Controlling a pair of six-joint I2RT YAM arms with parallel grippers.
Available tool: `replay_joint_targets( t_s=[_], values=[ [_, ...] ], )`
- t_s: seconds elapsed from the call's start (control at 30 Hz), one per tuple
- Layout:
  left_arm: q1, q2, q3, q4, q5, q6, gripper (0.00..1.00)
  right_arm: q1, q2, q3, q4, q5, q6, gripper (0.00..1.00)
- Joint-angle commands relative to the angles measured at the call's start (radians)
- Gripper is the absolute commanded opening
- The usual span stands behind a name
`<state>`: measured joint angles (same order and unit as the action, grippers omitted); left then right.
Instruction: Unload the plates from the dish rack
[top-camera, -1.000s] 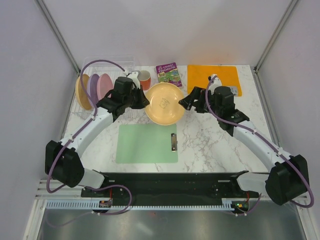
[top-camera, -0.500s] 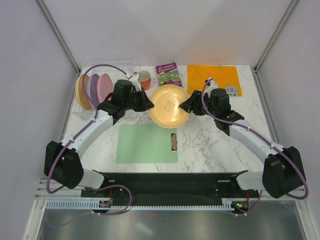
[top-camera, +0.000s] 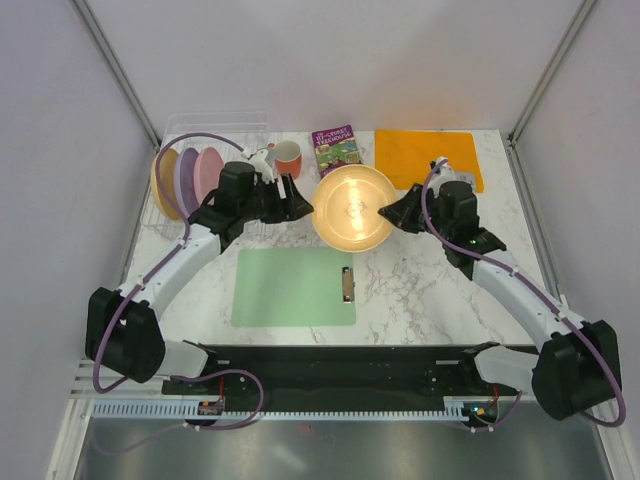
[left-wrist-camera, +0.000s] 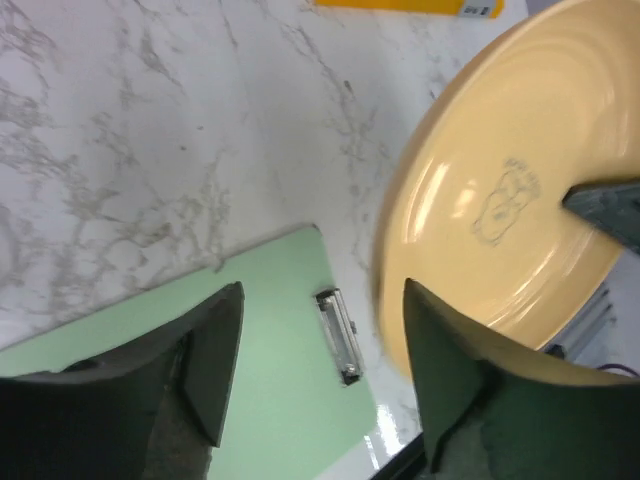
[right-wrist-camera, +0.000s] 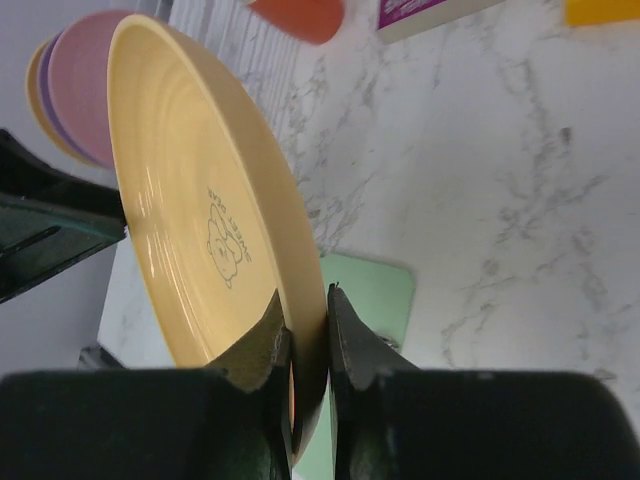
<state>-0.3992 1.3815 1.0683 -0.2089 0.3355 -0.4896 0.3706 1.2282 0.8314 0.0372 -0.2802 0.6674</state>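
A yellow-orange plate hangs tilted above the table's middle, and my right gripper is shut on its right rim. The right wrist view shows both fingers clamped on the rim of that plate, right gripper. My left gripper stands open just left of the plate, apart from it. In the left wrist view the left gripper has nothing between its fingers, and the plate lies beyond the right finger. The dish rack at the back left holds tan, lilac and pink plates upright.
A green clipboard lies flat in front of the held plate. An orange-red mug stands beside the rack, with a purple book and an orange mat along the back edge.
My right gripper has shut on the plate's right rim. My left gripper has opened and let go of it. The plate has shifted right.
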Motion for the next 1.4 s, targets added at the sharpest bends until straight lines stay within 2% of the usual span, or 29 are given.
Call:
replay_joint_targets(
  t_s=[0.0,0.13,0.3,0.43,0.73,0.77,0.83,0.87,0.9,1.0,1.2,1.27,1.37],
  values=[
    [0.036,-0.041,-0.016,0.003,-0.108,0.019,1.0,-0.128,-0.105,0.003,-0.137,0.108,-0.055,0.09],
    [0.043,-0.065,-0.03,-0.021,-0.229,0.101,1.0,-0.243,-0.141,0.027,-0.287,0.147,-0.142,0.13],
    [0.045,-0.143,-0.039,-0.023,-0.367,0.155,1.0,-0.318,-0.069,0.028,-0.448,0.182,-0.204,0.15],
    [0.048,-0.182,-0.018,-0.037,-0.489,0.2,1.0,-0.349,-0.004,-0.03,-0.424,0.17,-0.204,0.14],
    [0.077,-0.214,-0.001,-0.09,-0.639,0.259,1.0,-0.41,0.186,-0.08,-0.27,0.107,-0.175,0.15],
    [0.079,-0.214,-0.002,-0.09,-0.662,0.264,1.0,-0.415,0.212,-0.078,-0.266,0.108,-0.167,0.17],
    [0.079,-0.213,-0.004,-0.084,-0.735,0.292,1.0,-0.417,0.231,-0.08,-0.267,0.14,-0.152,0.33],
    [0.086,-0.202,-0.001,-0.084,-0.762,0.301,1.0,-0.42,0.241,-0.081,-0.264,0.156,-0.146,0.45],
    [0.089,-0.197,0.001,-0.083,-0.782,0.322,1.0,-0.421,0.246,-0.086,-0.266,0.168,-0.143,0.65],
    [0.114,-0.164,0.012,-0.061,-0.826,0.371,1.0,-0.423,0.246,-0.084,-0.278,0.24,-0.14,0.81],
    [0.146,-0.059,0.048,-0.032,-0.911,0.425,1.0,-0.421,0.125,-0.049,-0.376,0.487,-0.212,0.85],
    [0.157,-0.015,0.07,-0.027,-0.923,0.424,0.98,-0.421,0.046,-0.041,-0.407,0.536,-0.232,0.86],
    [0.16,0.031,0.087,0.008,-0.96,0.424,0.97,-0.421,-0.045,-0.035,-0.433,0.53,-0.241,0.87]
  ],
)
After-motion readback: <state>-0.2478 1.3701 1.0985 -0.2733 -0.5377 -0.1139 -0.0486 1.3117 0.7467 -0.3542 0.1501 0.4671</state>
